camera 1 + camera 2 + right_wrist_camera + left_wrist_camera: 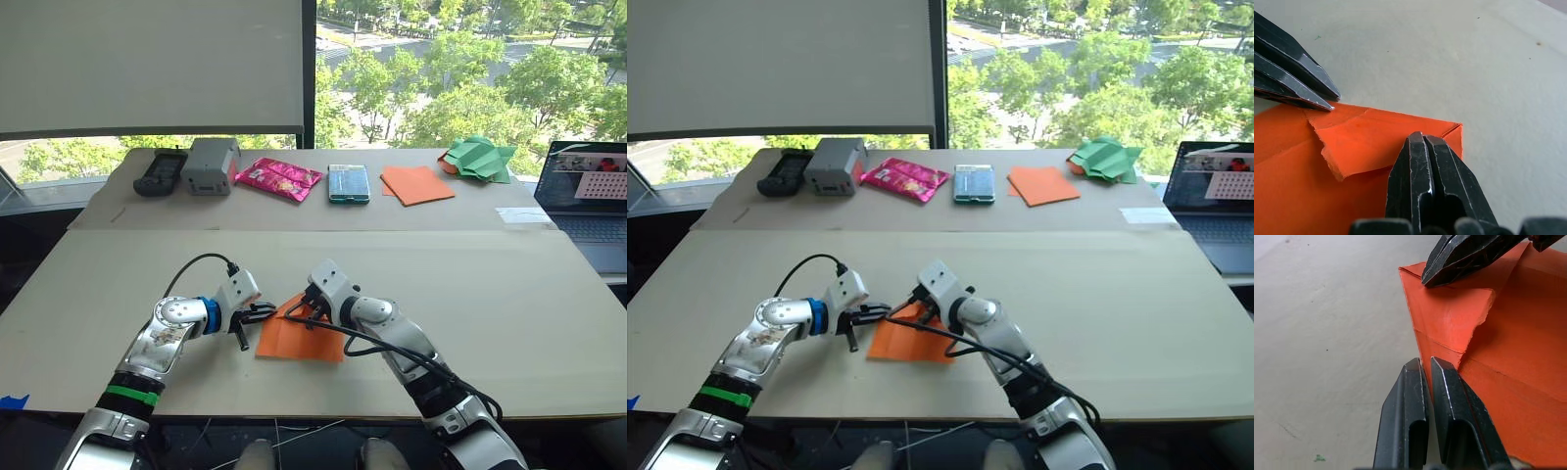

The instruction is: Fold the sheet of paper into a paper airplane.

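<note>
Sheet of paper [299,338]: orange, creased, flat on near table [509,304], between my two grippers; one corner flap folded over, torn edge visible.

Left gripper [1425,363]: fingers pressed together, tips on sheet's edge at base of folded flap; I cannot tell whether paper is caught between them.

Right gripper [1423,137]: fingers pressed together, tips on folded corner of sheet.

Far table: black remote [161,171], grey box [211,164], pink packet [278,178], smooth orange square [417,184], green crumpled paper [480,158]. Laptop [585,201] at right edge.
</note>
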Controlling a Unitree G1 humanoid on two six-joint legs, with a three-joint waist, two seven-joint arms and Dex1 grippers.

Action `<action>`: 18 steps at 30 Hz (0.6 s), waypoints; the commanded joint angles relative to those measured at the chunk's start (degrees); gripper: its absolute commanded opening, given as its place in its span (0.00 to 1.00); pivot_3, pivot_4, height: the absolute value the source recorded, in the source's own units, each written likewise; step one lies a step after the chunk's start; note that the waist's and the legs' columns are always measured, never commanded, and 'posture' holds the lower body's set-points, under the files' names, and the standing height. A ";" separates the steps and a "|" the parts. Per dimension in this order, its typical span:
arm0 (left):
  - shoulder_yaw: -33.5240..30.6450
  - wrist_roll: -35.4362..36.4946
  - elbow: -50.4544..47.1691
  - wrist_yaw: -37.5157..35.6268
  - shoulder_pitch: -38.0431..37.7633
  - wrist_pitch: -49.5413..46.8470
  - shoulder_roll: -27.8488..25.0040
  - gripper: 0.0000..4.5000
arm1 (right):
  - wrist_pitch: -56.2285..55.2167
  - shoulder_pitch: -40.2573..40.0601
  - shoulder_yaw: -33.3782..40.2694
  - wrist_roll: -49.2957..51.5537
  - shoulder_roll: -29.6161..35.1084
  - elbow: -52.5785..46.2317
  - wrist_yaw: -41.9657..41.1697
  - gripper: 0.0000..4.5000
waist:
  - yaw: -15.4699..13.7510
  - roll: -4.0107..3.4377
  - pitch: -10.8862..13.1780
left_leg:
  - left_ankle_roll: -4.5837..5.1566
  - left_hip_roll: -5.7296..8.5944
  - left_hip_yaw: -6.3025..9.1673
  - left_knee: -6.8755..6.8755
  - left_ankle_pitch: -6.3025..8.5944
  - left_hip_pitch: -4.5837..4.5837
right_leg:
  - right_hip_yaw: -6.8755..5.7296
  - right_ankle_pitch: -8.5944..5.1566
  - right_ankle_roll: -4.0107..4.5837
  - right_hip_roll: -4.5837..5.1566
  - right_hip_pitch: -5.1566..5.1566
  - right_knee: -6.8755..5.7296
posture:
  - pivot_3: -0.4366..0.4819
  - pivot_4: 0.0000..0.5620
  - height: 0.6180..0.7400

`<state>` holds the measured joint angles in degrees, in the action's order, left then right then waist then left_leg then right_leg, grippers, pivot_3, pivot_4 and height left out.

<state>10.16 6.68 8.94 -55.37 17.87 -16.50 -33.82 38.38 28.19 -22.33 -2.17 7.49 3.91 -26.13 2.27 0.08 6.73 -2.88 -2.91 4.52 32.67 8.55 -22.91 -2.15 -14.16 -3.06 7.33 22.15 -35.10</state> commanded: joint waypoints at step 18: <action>-8.91 10.40 -9.22 0.17 3.15 -13.01 -1.19 0.08 | -0.64 1.19 0.21 -0.91 1.22 0.14 -0.23 0.00 | -0.33 0.24 0.47 | -0.05 -0.01 0.02 -0.05 0.04 -0.36 | -0.06 0.00 0.01 0.01 0.39 0.03 | 0.48 0.27 0.69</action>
<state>1.70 14.84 2.50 -54.19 19.17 -29.09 -35.78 37.49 29.00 -21.96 -2.31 8.59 3.68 -26.33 1.95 0.32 7.20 -2.93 -2.91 4.54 32.62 8.59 -23.31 -2.21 -14.16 -3.06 7.34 22.52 -35.04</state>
